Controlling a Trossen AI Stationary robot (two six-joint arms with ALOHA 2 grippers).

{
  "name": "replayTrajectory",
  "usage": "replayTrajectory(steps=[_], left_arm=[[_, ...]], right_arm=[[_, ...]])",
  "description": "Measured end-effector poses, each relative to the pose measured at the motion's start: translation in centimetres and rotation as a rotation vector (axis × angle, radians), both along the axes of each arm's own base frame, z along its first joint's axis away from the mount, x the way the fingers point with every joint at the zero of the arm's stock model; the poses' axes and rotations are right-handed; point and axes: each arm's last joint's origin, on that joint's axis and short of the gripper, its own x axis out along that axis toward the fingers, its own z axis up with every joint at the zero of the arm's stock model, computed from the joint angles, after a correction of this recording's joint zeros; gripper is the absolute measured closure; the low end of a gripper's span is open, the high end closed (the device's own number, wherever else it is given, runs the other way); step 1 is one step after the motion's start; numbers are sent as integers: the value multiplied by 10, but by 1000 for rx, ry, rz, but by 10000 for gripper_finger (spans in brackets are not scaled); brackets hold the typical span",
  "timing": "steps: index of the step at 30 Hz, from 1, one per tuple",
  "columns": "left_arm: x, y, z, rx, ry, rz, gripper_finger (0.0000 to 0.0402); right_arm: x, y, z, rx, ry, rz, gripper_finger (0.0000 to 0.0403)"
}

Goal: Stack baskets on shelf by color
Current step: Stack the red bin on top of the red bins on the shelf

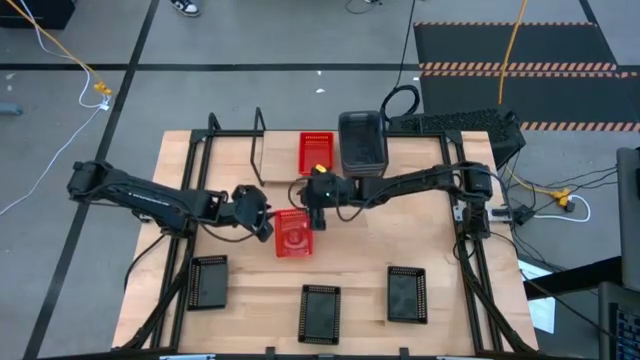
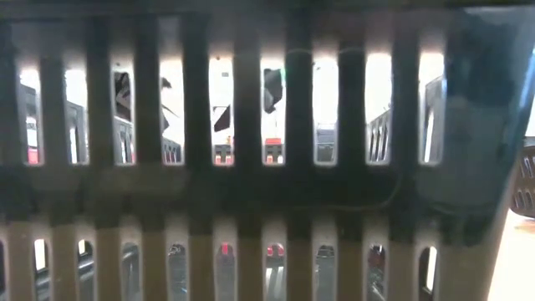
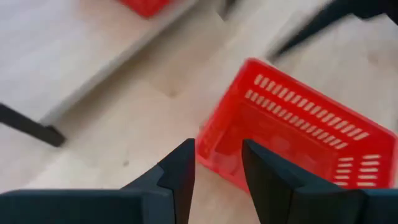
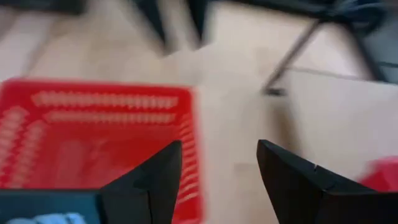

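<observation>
While both pincers (image 1: 262, 222) (image 1: 318, 208) stand spread, neither pinches the red basket (image 1: 292, 238) between them

Red slotted baskets (image 1: 291, 235) and black ones (image 1: 320, 313) lie on the pale wooden table (image 1: 240, 310).

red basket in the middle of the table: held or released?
Released. The red basket sits on the table; the left hand and right hand are both open, with nothing between their fingers.
</observation>
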Motion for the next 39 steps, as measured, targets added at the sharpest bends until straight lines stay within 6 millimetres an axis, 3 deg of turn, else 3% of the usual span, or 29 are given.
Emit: replayTrajectory(steps=[4, 8, 12, 16, 19, 27, 30, 35, 39], left_arm=[[-5, 2, 1, 49, 24, 23, 268], [-10, 6, -1, 128, 78, 77, 268], [-10, 13, -1, 189, 92, 108, 268], [-8, 17, 1, 202, 78, 115, 268], [-8, 16, 1, 208, 81, 107, 268], [-7, 16, 1, 212, 84, 97, 268], [-8, 16, 1, 212, 86, 96, 268], [-8, 16, 1, 226, 97, 79, 268], [-8, 16, 1, 234, 104, 68, 268]], right_arm=[[-4, 14, -6, 121, 64, 144, 201], [-4, 48, -3, 239, 69, 246, 201], [-7, 90, -4, 162, 76, 237, 201], [-11, 112, -4, 56, 63, 143, 202], [-10, 113, -8, 80, 64, 97, 202], [-4, 115, -45, 109, 149, 70, 203], [-5, 114, -48, 110, 168, 71, 214], [-8, 105, -37, 124, 188, 107, 294], [-15, 90, -9, 196, 176, 206, 387]])
